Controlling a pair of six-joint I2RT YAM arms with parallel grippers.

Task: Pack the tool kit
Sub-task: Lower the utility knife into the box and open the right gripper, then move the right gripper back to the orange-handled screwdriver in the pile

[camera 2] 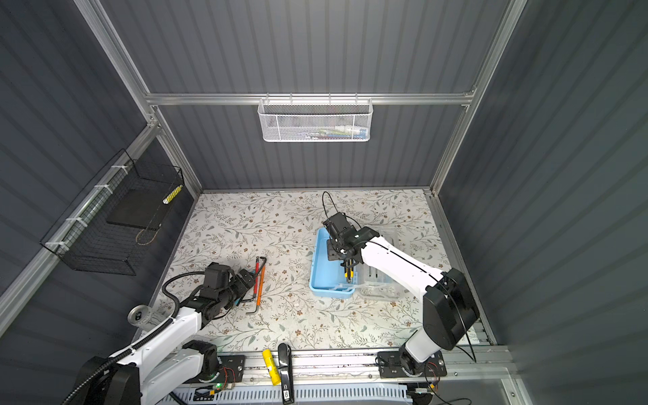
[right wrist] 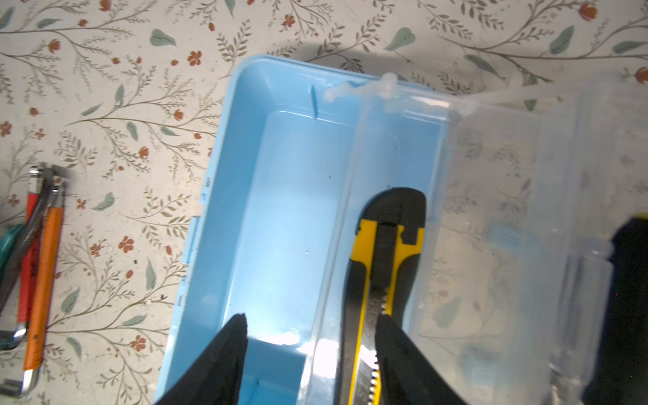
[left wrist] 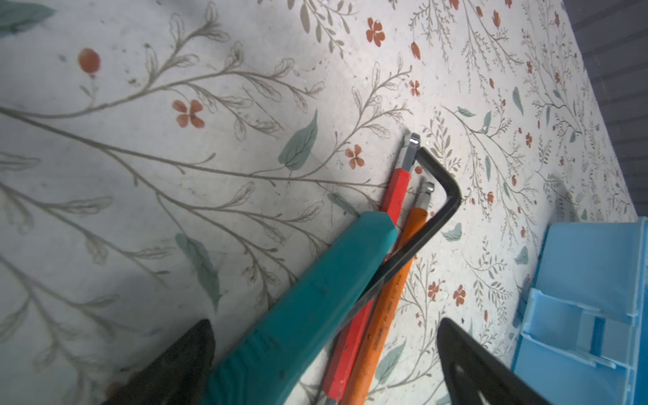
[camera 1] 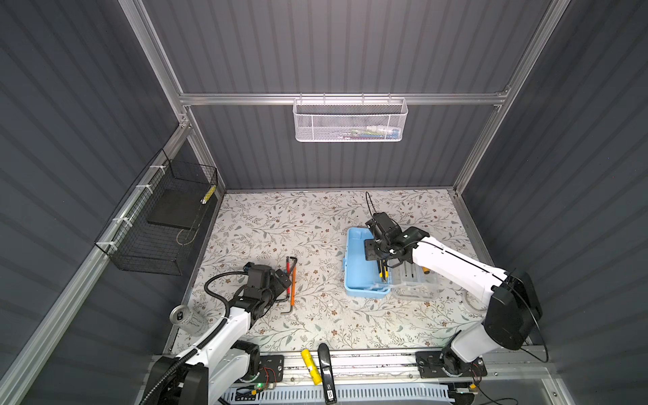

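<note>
The light-blue case [camera 1: 361,270] [right wrist: 280,196] lies open, its clear lid [camera 1: 419,285] [right wrist: 508,196] folded out to the right. The yellow-black knife [camera 1: 384,272] [right wrist: 385,242] rests on clear plastic along the case's hinge side. My right gripper [camera 1: 380,261] [right wrist: 311,319] hovers over it, open, one finger beside the knife, the other over the blue floor. Left of the case lie red [left wrist: 396,193], orange [left wrist: 385,305] and black [left wrist: 445,196] hex keys with the teal tool [left wrist: 315,291] beside them. My left gripper [camera 1: 285,277] [left wrist: 324,322] stands wide open over that pile.
A drink can [camera 1: 182,315] stands beside the left arm. A yellow marker [camera 1: 311,366] and a black handle [camera 1: 326,371] lie on the front rail. The black wire basket [camera 1: 157,224] hangs on the left wall, the white mesh basket [camera 1: 350,121] on the back wall.
</note>
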